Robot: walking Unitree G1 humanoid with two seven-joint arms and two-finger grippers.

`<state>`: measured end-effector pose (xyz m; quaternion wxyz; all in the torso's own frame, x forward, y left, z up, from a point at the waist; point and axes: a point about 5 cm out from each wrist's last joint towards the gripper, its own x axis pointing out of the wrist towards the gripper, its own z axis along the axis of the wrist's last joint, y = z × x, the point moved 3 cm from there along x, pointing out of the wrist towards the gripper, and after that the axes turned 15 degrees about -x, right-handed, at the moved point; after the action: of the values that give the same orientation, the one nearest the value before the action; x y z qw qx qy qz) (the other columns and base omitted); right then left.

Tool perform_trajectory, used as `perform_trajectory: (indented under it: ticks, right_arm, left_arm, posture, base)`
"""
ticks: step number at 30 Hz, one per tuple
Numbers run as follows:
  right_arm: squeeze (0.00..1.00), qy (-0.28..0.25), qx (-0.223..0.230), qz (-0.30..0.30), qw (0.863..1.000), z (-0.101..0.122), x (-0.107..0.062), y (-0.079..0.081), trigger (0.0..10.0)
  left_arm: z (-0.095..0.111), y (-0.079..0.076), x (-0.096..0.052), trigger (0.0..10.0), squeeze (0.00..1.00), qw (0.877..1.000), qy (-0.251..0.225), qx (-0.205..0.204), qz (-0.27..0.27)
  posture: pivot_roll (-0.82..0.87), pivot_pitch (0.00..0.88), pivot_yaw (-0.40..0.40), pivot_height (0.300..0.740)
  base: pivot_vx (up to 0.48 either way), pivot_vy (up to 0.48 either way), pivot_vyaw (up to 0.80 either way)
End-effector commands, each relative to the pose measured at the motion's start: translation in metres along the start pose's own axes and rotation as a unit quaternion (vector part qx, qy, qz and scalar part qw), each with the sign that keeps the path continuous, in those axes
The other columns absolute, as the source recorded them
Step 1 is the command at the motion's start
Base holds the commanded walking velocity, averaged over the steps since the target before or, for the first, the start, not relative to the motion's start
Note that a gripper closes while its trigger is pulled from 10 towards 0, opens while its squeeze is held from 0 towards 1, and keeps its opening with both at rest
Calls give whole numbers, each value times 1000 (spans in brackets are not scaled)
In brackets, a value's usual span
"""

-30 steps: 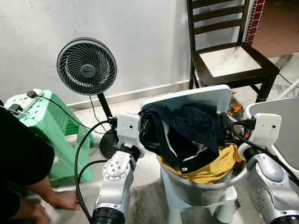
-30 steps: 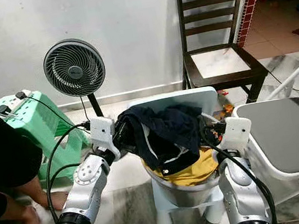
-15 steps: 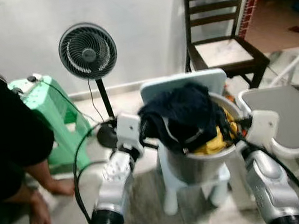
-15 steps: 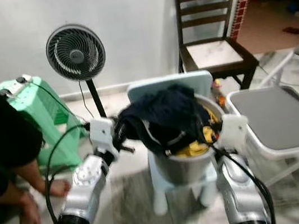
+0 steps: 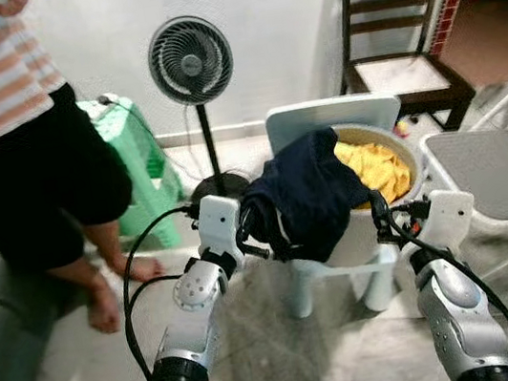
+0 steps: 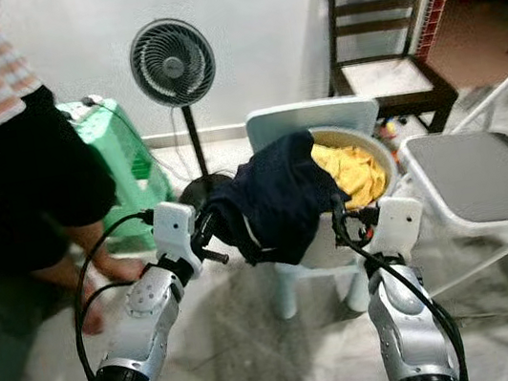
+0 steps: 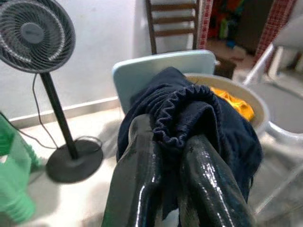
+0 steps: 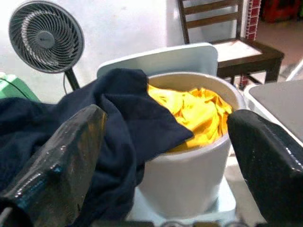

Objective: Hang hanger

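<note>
While the left hand (image 7: 173, 156) is clenched on the gathered waistband of a navy garment (image 5: 307, 192), the cloth is draped over the rim of a pale tub (image 5: 392, 144) on a stool (image 5: 340, 278). Yellow cloth (image 8: 196, 111) is heaped inside. The right hand (image 8: 165, 156) is spread wide before the tub.

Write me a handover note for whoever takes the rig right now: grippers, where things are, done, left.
Left gripper: jaws shut on the waistband of the dark navy fabric garment, lifted partly out of the round white plastic tub and still draped over its rim.
Right gripper: jaws open, holding nothing, beside the tub.
Crumpled yellow cloth remains in the tub, which sits on a pale blue plastic stool.
Person standing on the robot's left.
Done: garment grasped. Left: no hanger in sight; hanging not started.
</note>
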<state>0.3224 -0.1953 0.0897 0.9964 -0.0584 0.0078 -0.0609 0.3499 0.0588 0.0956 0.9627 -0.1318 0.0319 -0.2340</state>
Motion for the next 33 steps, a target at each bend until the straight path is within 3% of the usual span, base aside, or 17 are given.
perform_trajectory:
  ticks: [1,14,18,21,25,33]
  right_arm:
    - [0,-6,-2,-4,1000,5,1,-3,10000]
    - [0,-7,1,-8,1000,5,-1,-4,10000]
    - [0,-7,4,-11,1000,6,0,-6,10000]
    - [0,-6,4,-12,1000,6,1,-6,10000]
    - [0,-6,7,-15,1000,7,2,-8,10000]
    - [0,-8,6,-16,1000,8,4,-8,10000]
  left_arm:
    - [9,-7,4,10000,0,1000,-14,12,-17]
    - [7,-13,6,10000,0,1000,-11,8,-25]
    - [14,-28,15,10000,0,999,-21,0,-46]
    - [16,-30,16,10000,0,998,-23,-3,-52]
    - [41,-53,22,10000,0,991,-59,-65,-103]
    - [48,-65,26,10000,0,987,-58,-50,-139]
  posture:
    - [-20,99,18,740]
    - [-32,107,24,740]
    - [-36,102,28,740]
    - [-36,102,28,740]
    - [-39,96,27,740]
    - [-41,89,29,740]
  base:
    - [0,0,0]
    - [0,0,0]
    - [0,0,0]
    - [0,0,-142]
    - [0,0,-800]
    - [0,0,-800]
